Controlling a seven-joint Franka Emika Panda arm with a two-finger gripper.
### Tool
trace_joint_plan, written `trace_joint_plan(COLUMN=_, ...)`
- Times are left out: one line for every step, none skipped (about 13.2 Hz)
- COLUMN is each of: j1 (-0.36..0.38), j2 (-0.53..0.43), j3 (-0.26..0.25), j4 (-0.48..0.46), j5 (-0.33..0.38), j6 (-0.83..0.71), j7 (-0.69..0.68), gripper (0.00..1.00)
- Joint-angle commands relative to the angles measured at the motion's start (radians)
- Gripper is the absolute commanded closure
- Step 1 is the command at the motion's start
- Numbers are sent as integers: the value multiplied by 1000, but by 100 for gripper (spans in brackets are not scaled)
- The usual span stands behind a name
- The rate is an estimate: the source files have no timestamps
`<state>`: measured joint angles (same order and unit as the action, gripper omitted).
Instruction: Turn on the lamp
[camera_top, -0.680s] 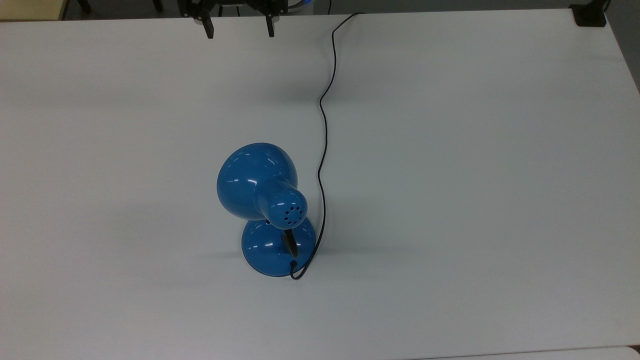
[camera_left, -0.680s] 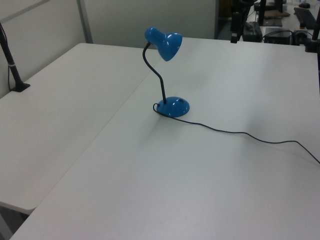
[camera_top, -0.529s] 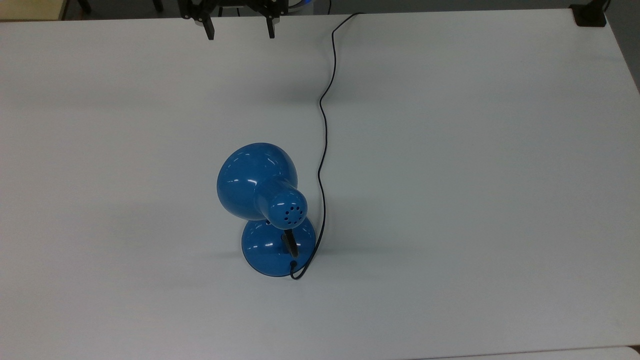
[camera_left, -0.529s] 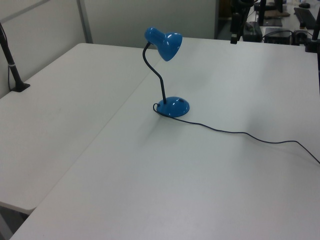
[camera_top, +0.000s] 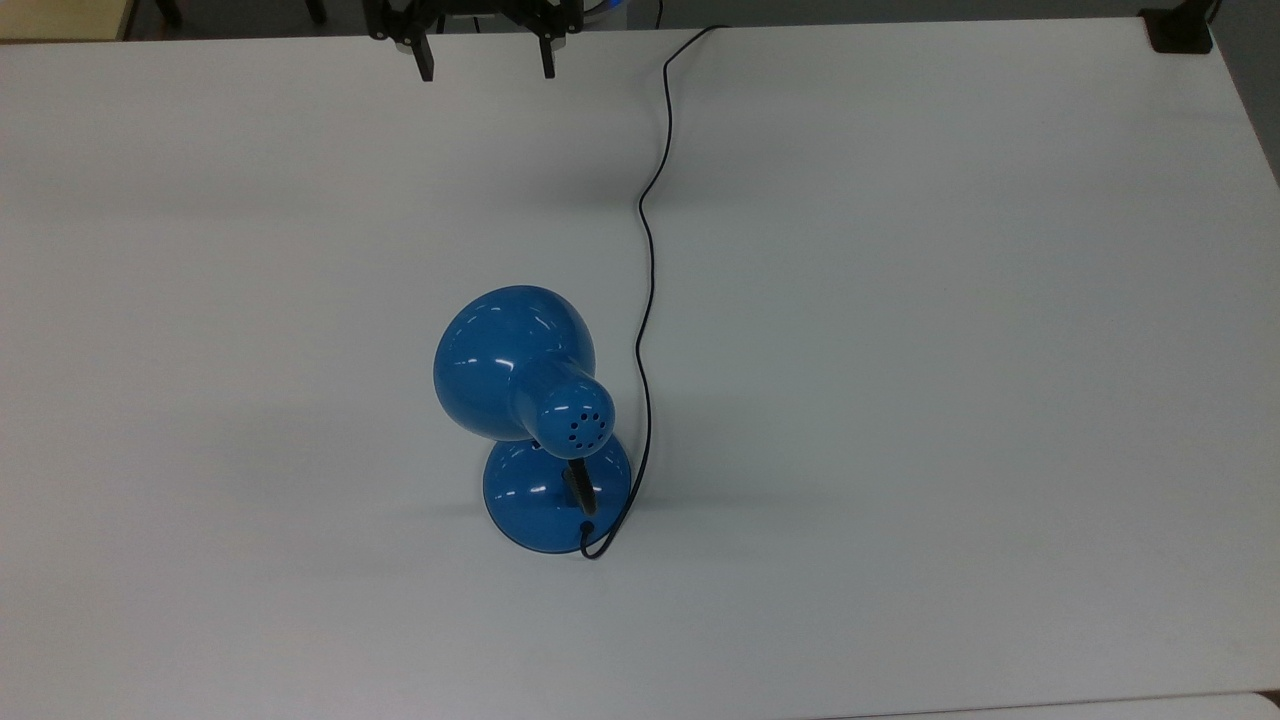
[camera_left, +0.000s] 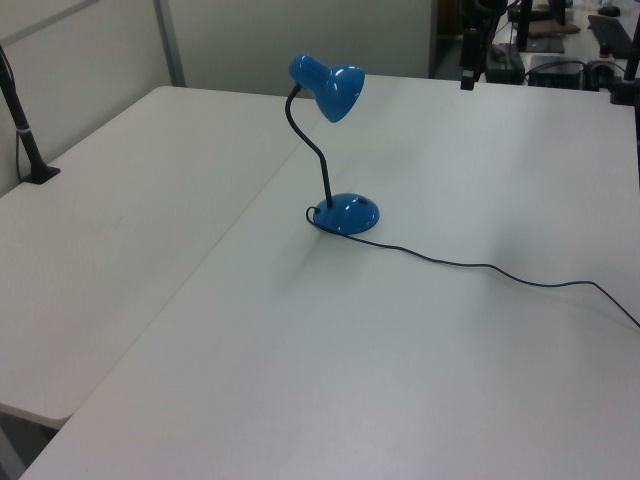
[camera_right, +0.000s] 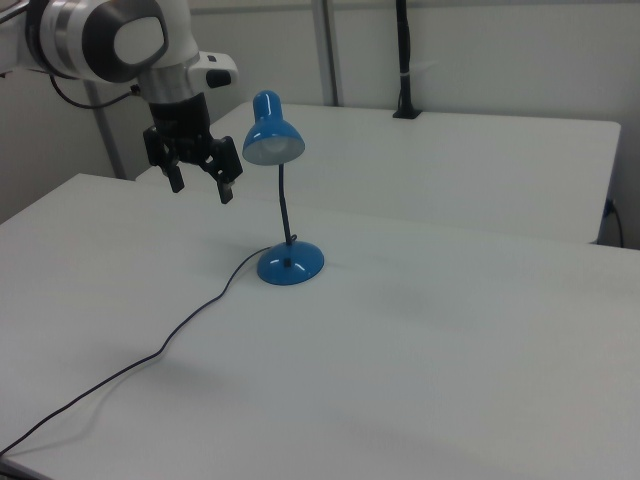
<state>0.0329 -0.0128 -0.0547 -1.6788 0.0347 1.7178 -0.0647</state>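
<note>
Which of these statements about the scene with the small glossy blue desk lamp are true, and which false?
1. The end effector is open and holds nothing. True.
2. The small glossy blue desk lamp lies on its side. False: it stands upright on its round base.
3. The thin black cord runs from the base across the white table. True.
4. The end effector touches the shade. False: it hangs apart from it, at the right view's left.

lamp (camera_top: 515, 365): glossy blue, smooth, with bright highlights on shade and base
neck (camera_left: 308, 140): matt black
cord (camera_top: 645, 250): thin, black, dull
table (camera_top: 950, 350): smooth matt white
gripper (camera_right: 200, 184): matt black
arm (camera_right: 120, 40): smooth white shell, slight sheen
</note>
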Motion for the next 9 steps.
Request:
trace_joint_plan(j1=8, j2=-4, j3=-1, j4=2, j5=-21, j6=-17, j7=25, gripper=0)
trace_joint_plan(j1=8, j2=-4, j3=1, j4=2, j5=-21, j6=-17, j7=23, gripper=0)
trace_joint_plan(j1=8, j2=-4, j3=-1, j4=4, j5=-21, j6=-18, j7=16, gripper=0)
trace_joint_plan(j1=7, j2=-4, j3=-1, j4=5, j5=-21, j6=-18, j7=16, gripper=0)
trace_joint_plan(j1=2, j2=-4, j3=-2, j4=8, j5=-22, j6=-15, j7=13, gripper=0)
trace_joint_plan(j1=2, j2=-4, j3=-5, j4=11, j5=-25, j6=-15, j7=6, gripper=0)
trace_joint_plan(j1=2, j2=-7, j3=-5, j4=8, j5=-27, j6=-18, j7=2, gripper=0)
trace_joint_plan(j1=2, j2=-6, j3=-7, j4=11, j5=-27, j6=-18, j7=2, gripper=0)
trace_joint_plan(j1=1, j2=-4, j3=-7, j4=11, j5=-27, j6=-17, j7=0, gripper=0)
